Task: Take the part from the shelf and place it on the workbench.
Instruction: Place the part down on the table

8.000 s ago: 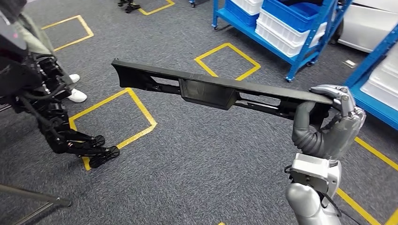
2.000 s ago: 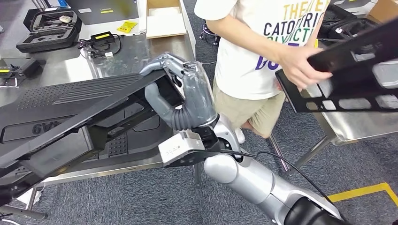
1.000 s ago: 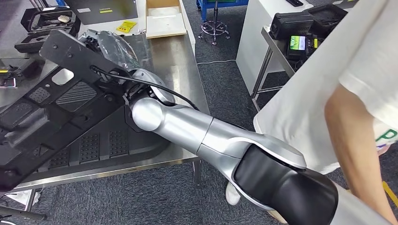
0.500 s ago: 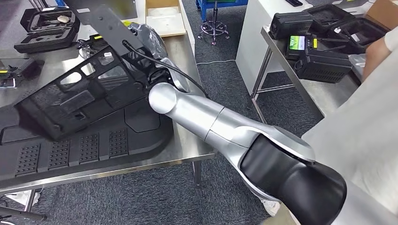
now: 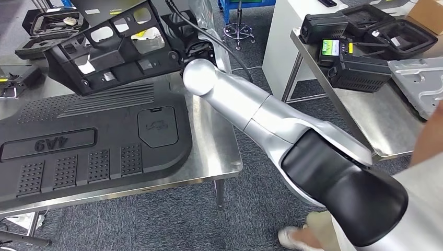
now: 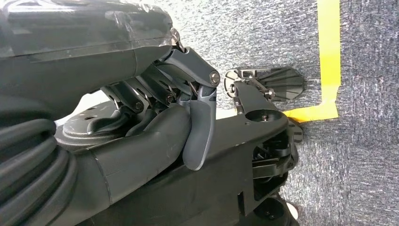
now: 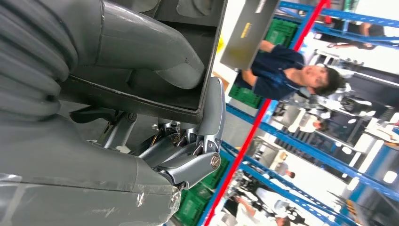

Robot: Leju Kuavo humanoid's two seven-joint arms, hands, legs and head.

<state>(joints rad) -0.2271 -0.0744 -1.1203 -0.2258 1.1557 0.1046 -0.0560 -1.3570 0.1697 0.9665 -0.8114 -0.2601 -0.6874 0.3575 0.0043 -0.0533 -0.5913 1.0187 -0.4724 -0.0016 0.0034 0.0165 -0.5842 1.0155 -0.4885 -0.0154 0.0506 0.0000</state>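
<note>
Part [image 5: 112,47] above black mat [image 5: 94,141]

Industrial workshop: steel tabletop [image 5: 219,141], grey carpet floor [image 5: 172,219] with yellow tape markings [image 6: 328,56], blue storage shelving [image 7: 301,141], equipment cases [image 5: 360,68].

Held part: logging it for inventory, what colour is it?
Black, clearest in the head view.
</note>
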